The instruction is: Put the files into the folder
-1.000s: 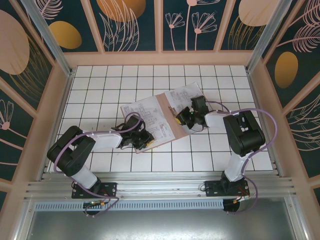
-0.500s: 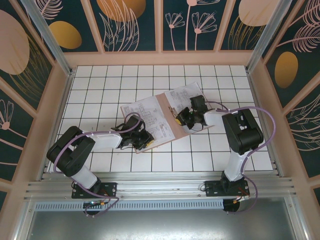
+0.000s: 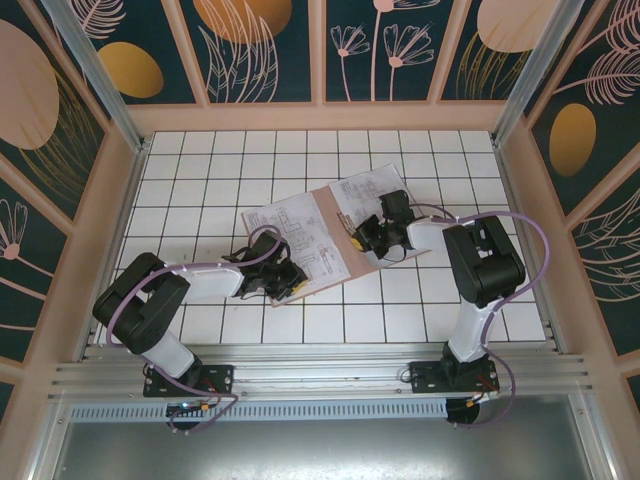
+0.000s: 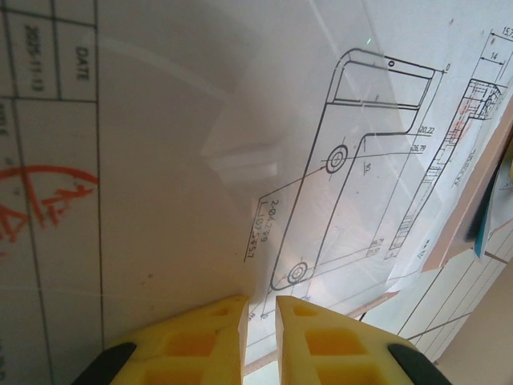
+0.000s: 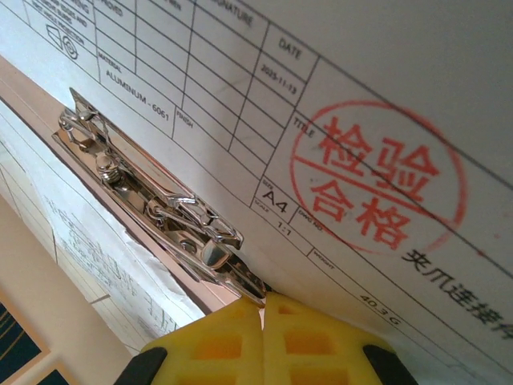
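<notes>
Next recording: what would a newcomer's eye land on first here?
The red round stamp on a printed sheet stands out in the right wrist view, near the shiny metal clip. From above, the open brown folder spread with line drawings lies in the middle of the white tiled table.

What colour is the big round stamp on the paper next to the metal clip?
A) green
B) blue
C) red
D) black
C: in the right wrist view, the round stamp printed on the white sheet beside the metal clip is red.
</notes>
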Tool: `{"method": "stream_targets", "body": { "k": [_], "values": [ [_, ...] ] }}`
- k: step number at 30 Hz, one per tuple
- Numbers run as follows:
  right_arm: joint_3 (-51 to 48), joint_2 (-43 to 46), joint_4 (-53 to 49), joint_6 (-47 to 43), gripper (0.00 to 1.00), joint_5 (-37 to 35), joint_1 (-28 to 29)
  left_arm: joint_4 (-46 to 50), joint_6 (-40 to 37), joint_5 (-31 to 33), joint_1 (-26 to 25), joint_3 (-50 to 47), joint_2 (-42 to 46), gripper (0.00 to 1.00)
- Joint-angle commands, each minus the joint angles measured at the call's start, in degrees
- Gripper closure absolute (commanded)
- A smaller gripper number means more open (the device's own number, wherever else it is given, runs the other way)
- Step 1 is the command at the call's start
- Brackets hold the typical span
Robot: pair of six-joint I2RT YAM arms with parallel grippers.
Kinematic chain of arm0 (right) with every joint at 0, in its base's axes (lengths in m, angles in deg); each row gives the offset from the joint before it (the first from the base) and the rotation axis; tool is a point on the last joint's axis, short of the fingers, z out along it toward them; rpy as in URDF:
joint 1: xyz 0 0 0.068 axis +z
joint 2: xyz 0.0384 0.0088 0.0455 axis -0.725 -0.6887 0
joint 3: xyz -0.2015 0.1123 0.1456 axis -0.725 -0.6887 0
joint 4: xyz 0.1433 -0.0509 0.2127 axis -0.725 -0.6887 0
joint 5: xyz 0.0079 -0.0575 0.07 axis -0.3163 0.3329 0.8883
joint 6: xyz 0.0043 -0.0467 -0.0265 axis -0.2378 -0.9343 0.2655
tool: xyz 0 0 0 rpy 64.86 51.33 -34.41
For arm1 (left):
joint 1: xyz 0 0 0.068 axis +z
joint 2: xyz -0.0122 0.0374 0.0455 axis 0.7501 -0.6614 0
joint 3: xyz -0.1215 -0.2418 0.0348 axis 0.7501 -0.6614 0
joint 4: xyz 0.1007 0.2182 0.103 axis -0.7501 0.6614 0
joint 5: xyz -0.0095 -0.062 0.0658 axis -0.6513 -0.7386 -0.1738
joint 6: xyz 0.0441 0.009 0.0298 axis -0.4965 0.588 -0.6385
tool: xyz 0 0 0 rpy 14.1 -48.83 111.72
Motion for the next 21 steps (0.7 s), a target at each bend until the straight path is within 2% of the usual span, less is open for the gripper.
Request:
{"method": "stream_targets", "body": {
  "k": [1,12,21],
  "values": [
    [-2.3,-5.2,-15.0,1.7,1.00,-11.5,-2.0,4.6,1.0,2.0,-0.3,-1.6,0.3,0.82],
    [2.0,-7.9,-21.8,1.3,1.00,-13.5,1.4,3.6,0.8,1.3,-0.2,-0.6,-0.9,0.82],
    [3.6,-4.9,-20.5,2.4,1.00,-11.3,3.1,2.8,0.5,0.6,-0.2,0.0,-2.2,0.82]
  ]
}}
